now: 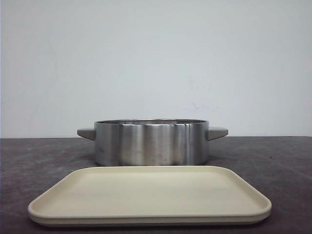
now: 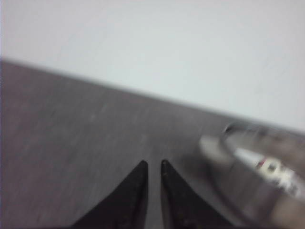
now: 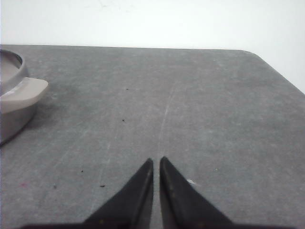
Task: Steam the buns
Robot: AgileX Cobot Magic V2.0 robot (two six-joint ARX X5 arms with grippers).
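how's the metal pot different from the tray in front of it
The pot is shiny steel, while the tray is matte cream. The pot is round with tall walls; the tray is a flat rounded rectangle with a low rim. The pot has grey side handles; the tray has none. The pot sits farther back, the tray nearer the camera. Both rest on the dark table; no buns show on the tray.

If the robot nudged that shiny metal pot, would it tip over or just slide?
Probably slide: the pot looks low and wide, so tipping seems unlikely. Its polished steel wall could be slippery for the fingers; the side handles look easier to grip. It is likely rigid.
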